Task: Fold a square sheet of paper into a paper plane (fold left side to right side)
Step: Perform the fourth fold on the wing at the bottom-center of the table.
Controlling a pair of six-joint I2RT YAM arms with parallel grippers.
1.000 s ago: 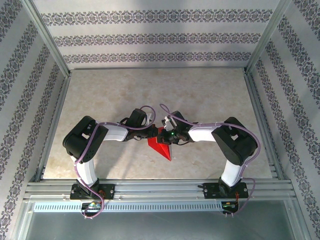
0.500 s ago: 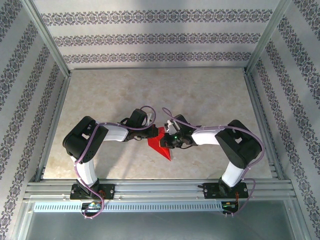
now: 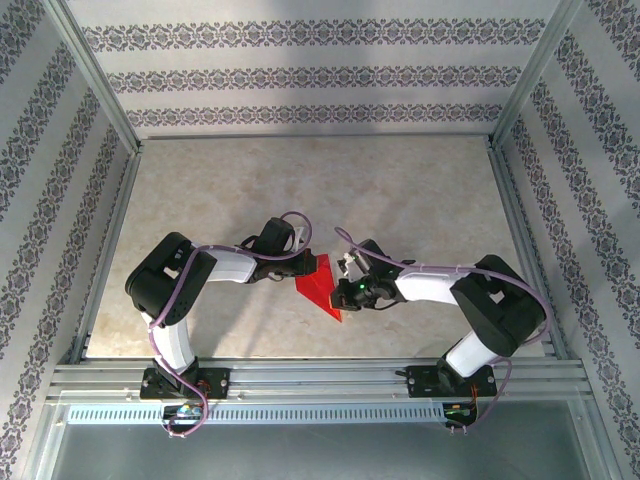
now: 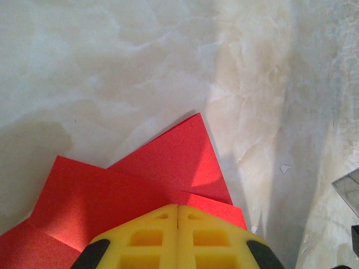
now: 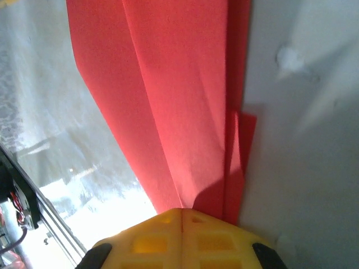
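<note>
Two closed: left hand, right hand, over red paper.

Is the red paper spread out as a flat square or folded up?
Folded. The red paper tapers to a point, and the wrist views show overlapping layers and a long crease.

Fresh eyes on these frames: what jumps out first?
The bright red paper, folded to a point aimed at the arms' bases, lies mid-way across the pale marbled table. The left pincer and right pincer close in on it from either side, both shut, with their yellow tips at the paper.
</note>
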